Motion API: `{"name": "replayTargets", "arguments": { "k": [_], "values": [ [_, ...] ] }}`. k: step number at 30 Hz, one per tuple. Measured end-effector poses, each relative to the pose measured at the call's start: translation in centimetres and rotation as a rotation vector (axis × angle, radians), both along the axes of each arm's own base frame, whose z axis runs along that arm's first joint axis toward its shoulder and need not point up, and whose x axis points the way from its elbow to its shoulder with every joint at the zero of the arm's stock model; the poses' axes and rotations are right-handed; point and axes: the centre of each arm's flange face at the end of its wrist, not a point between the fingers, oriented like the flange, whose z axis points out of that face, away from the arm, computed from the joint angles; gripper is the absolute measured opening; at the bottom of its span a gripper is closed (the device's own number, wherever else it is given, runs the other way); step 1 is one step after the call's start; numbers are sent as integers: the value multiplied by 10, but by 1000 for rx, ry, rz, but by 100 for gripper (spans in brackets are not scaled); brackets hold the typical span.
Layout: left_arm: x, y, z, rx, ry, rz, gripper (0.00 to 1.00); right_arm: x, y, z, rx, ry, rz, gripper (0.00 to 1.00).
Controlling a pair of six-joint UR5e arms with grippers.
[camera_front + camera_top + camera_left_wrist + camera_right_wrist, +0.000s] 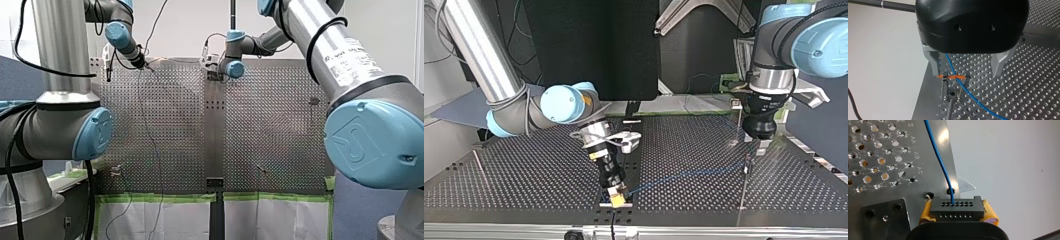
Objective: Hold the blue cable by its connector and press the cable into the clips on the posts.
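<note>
The thin blue cable (939, 162) runs out of a dark grey multi-hole connector (957, 206). My right gripper (958, 217) is shut on that connector with its yellow pads (990, 216), low at the plate's edge. In the top view my right gripper (617, 196) sits at the near edge, and the cable (684, 175) stretches from it toward my left gripper (760, 142). My left gripper (966, 73) stands open, its metal fingers (934, 63) straddling a post with an orange clip (951, 77). The cable (968, 93) passes between the fingers and crosses the clip.
A perforated metal table (524, 170) carries everything. Thin upright posts (738, 120) stand beside my left gripper in the top view. A bolted plate (885, 217) lies beside the connector. A black panel (594, 45) stands behind the table.
</note>
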Motion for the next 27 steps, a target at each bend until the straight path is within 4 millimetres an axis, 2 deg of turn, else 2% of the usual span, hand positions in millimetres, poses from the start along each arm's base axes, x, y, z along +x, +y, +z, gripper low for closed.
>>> {"name": "replayTargets", "arguments": {
  "k": [13, 27],
  "values": [
    [-1, -2, -1, 1, 4, 0, 100, 2, -4, -14, 16, 10, -1, 0],
    [-1, -3, -1, -2, 3, -2, 100, 5, -1, -16, 22, 10, 6, 0]
  ]
}}
